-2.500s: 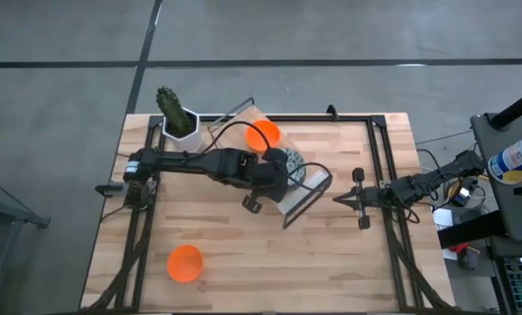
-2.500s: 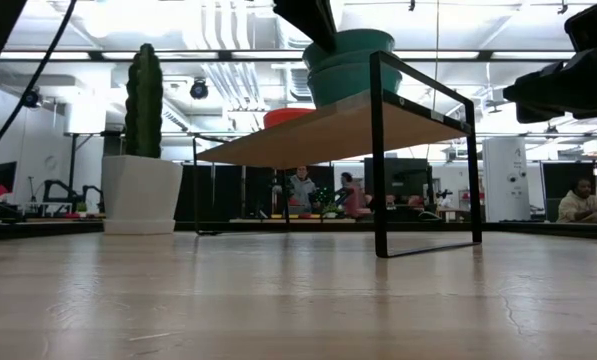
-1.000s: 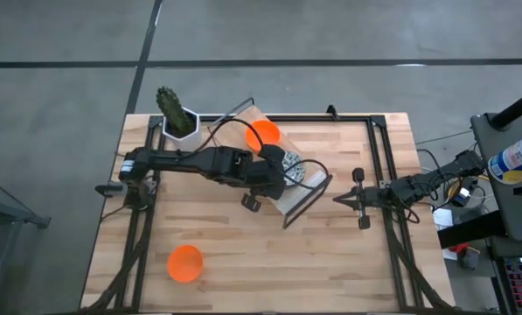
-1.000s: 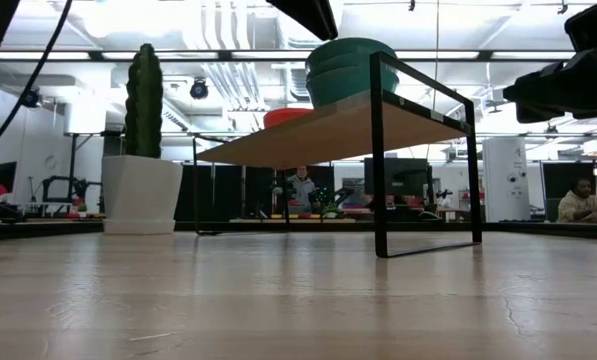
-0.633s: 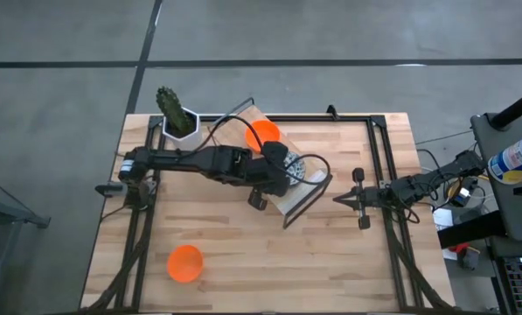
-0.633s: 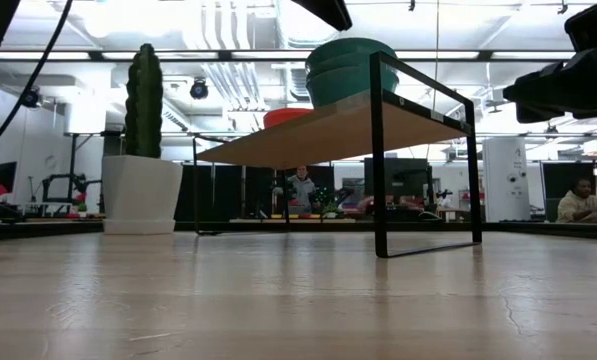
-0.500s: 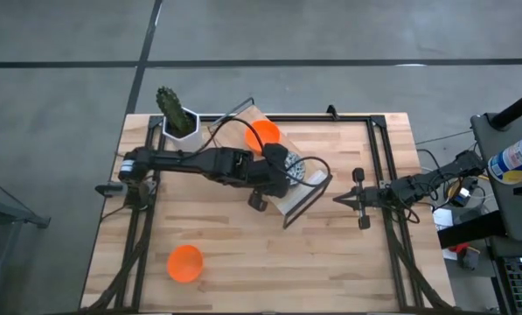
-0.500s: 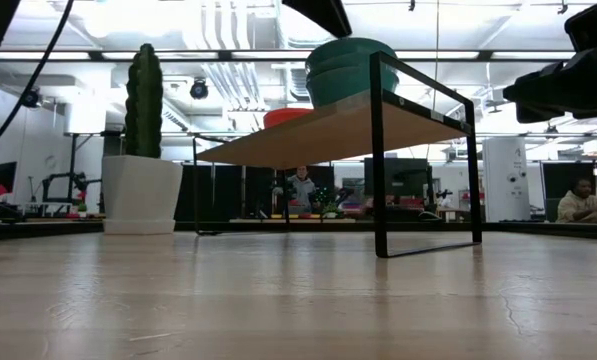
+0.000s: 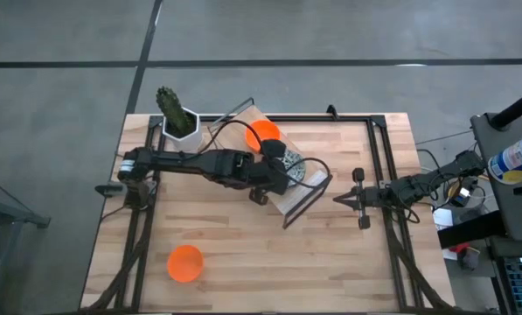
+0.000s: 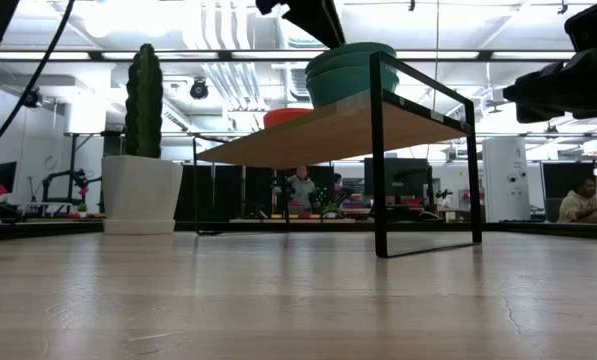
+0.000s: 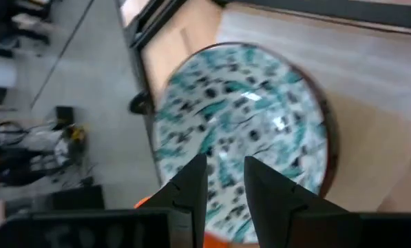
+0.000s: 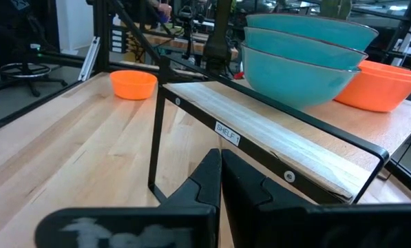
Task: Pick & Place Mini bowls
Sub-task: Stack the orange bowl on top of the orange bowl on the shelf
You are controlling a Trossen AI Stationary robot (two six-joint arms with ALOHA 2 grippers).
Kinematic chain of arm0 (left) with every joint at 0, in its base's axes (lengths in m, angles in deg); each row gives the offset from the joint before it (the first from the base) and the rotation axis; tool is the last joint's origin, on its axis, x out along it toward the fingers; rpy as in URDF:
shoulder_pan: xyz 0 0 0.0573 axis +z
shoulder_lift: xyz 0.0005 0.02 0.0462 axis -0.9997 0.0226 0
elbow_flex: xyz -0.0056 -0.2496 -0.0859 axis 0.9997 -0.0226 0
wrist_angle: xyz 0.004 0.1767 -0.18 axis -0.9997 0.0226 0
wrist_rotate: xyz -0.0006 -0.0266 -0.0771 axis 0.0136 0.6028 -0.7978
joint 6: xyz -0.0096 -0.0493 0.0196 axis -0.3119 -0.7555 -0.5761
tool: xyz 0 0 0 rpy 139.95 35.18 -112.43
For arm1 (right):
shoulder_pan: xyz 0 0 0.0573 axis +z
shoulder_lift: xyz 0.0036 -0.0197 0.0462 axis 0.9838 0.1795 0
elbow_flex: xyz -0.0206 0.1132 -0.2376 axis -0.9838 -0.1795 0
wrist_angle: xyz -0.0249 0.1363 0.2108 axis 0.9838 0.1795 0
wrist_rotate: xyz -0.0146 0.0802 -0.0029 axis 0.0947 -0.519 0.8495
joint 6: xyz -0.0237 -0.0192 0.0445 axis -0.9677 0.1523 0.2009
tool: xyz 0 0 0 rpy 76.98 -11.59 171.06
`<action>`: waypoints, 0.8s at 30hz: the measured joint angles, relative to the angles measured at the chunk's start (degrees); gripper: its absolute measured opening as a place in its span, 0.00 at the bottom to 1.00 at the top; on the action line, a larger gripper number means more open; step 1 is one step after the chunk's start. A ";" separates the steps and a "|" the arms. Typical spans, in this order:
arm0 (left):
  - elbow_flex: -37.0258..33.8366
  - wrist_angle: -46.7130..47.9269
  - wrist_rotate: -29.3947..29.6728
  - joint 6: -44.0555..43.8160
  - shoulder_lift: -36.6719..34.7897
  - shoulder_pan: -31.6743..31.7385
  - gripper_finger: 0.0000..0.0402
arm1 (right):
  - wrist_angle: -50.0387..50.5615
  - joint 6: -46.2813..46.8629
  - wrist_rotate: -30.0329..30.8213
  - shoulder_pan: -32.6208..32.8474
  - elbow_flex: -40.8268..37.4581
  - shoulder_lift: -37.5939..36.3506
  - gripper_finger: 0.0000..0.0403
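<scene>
A stack of floral mini bowls (image 9: pixel 293 167) (image 10: pixel 348 68) (image 12: pixel 305 58) sits on a small raised wooden shelf (image 9: pixel 287 197) (image 10: pixel 308 135), its base on the board. Beside it on the shelf is an orange bowl (image 9: pixel 262 135) (image 12: pixel 378 86). Another orange bowl (image 9: pixel 184 263) (image 12: pixel 133 83) stands on the table near the near left corner. My left gripper (image 9: pixel 276 173) (image 11: pixel 226 172) hovers open, pointing down at a slant, just above the top floral bowl (image 11: pixel 243 131). My right gripper (image 9: pixel 339 199) (image 12: pixel 220 157) waits shut to the right of the shelf.
A cactus in a white hexagonal pot (image 9: pixel 177 118) (image 10: pixel 143 150) stands at the far left corner. Black frame rails (image 9: pixel 379 175) run along the table's sides. People sit in the room beyond the table (image 10: pixel 581 200). Open tabletop lies toward the near edge.
My left gripper has shifted slightly toward the table's far edge above the floral stack. The top floral bowl has come down onto the stack; the orange bowls have stayed where they were.
</scene>
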 joint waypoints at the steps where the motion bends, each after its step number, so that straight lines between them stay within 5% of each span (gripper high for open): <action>1: 0.22 0.60 0.71 -0.48 -0.29 -0.11 0.23 | 0.01 0.00 0.00 -0.01 0.00 0.00 0.02; 14: -0.64 19.44 -14.51 -30.32 -6.88 -5.97 0.23 | 0.02 0.00 0.00 -0.01 0.00 0.00 0.02; 24: -10.03 25.66 -15.71 -53.56 -10.08 -18.40 0.23 | -0.02 0.01 0.00 -0.02 0.00 0.01 0.02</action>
